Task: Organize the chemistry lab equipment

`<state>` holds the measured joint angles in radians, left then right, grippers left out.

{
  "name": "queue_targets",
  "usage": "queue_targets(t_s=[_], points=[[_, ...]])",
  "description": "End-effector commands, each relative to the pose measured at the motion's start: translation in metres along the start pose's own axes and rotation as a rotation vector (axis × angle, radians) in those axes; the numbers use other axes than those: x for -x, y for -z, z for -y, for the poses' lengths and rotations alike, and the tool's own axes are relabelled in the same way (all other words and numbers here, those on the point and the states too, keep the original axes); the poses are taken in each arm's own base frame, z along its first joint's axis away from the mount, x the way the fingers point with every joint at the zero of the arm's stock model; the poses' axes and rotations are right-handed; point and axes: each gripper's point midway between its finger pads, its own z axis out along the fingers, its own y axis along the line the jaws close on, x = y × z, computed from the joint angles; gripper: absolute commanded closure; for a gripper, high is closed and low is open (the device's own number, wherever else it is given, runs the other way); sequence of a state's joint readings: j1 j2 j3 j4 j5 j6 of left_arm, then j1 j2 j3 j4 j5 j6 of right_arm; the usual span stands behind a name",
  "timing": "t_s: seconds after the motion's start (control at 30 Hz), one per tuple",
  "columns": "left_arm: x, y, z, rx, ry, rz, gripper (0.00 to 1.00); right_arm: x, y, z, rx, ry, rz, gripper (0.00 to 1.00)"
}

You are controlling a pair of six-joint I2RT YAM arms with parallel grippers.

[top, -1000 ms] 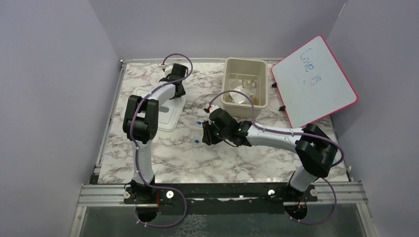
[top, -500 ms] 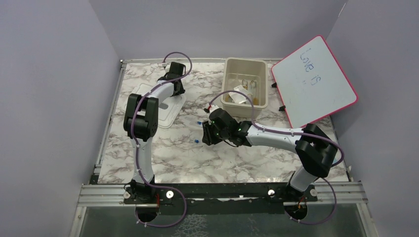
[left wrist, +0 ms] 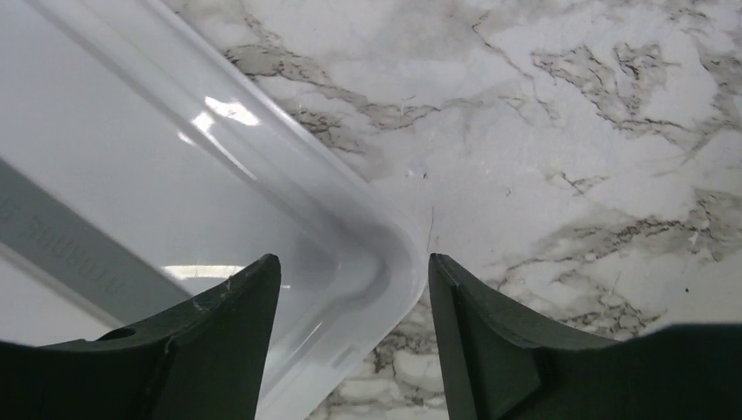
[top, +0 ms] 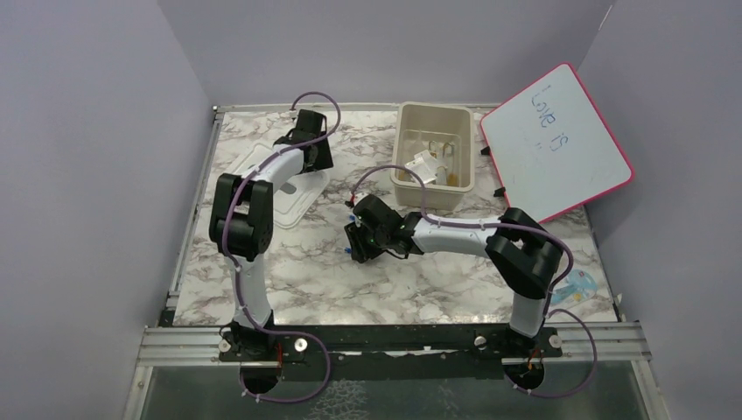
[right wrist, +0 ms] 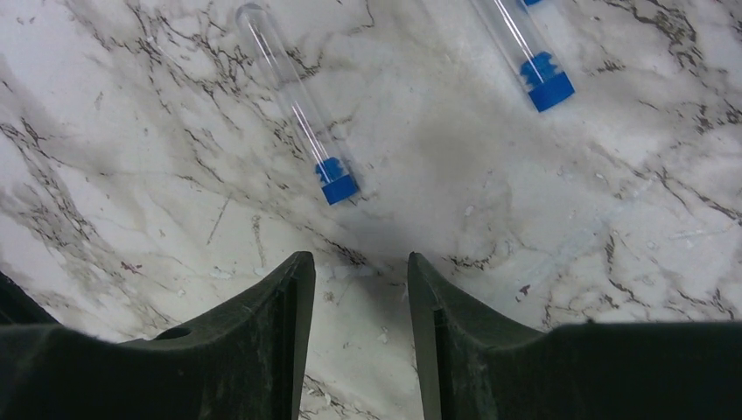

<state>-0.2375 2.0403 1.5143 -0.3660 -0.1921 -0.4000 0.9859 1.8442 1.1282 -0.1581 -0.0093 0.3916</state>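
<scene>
Now that the right arm has swung in toward the left, the right gripper (right wrist: pixel 357 262) hangs open and empty over the table (right wrist: pixel 612 219). Two blue-capped tubes (right wrist: pixel 297 114) lie just ahead of its fingers, so I'd guess a tube pick is next. Other bits already sit in the tub (top: pixel 436 108). The left arm has shifted a bit too. The left gripper (left wrist: pixel 350 267) has its jaws apart either side of the lid (left wrist: pixel 131 157) corner, not pinching it. The whiteboard (top: pixel 555 144) reads "Love is"; the lid's raised lettering is unreadable.

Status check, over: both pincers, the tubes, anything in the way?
Left pincer open, empty, over white lid corner. Right pincer open, empty, by one blue-capped tube; second tube beside it on table. Nothing between.
</scene>
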Motion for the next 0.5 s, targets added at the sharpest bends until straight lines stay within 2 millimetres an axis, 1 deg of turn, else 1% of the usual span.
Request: queue_targets(t_s=[0.0, 0.1, 0.13, 0.2, 0.3, 0.4, 0.47], points=[[0.022, 0.070, -0.019, 0.023, 0.023, 0.037, 0.32, 0.008, -0.009, -0.011, 0.013, 0.083, 0.006, 0.51], [0.022, 0.107, -0.035, 0.018, 0.042, 0.047, 0.26, 0.007, -0.020, -0.014, 0.012, 0.108, -0.010, 0.50], [0.021, 0.118, -0.040, 0.011, 0.039, 0.049, 0.25, 0.007, -0.023, -0.015, 0.012, 0.117, -0.014, 0.50], [0.015, 0.141, -0.049, 0.004, 0.037, 0.055, 0.23, 0.008, -0.031, -0.012, -0.025, 0.146, -0.015, 0.50], [-0.008, 0.165, -0.062, 0.008, 0.051, 0.040, 0.22, 0.006, -0.039, -0.009, -0.063, 0.195, -0.022, 0.51], [-0.035, 0.184, -0.073, 0.017, 0.087, 0.009, 0.22, 0.005, -0.044, -0.003, -0.106, 0.241, -0.029, 0.54], [-0.054, 0.193, -0.079, 0.031, 0.126, -0.021, 0.21, 0.005, -0.048, 0.002, -0.131, 0.274, -0.030, 0.57]])
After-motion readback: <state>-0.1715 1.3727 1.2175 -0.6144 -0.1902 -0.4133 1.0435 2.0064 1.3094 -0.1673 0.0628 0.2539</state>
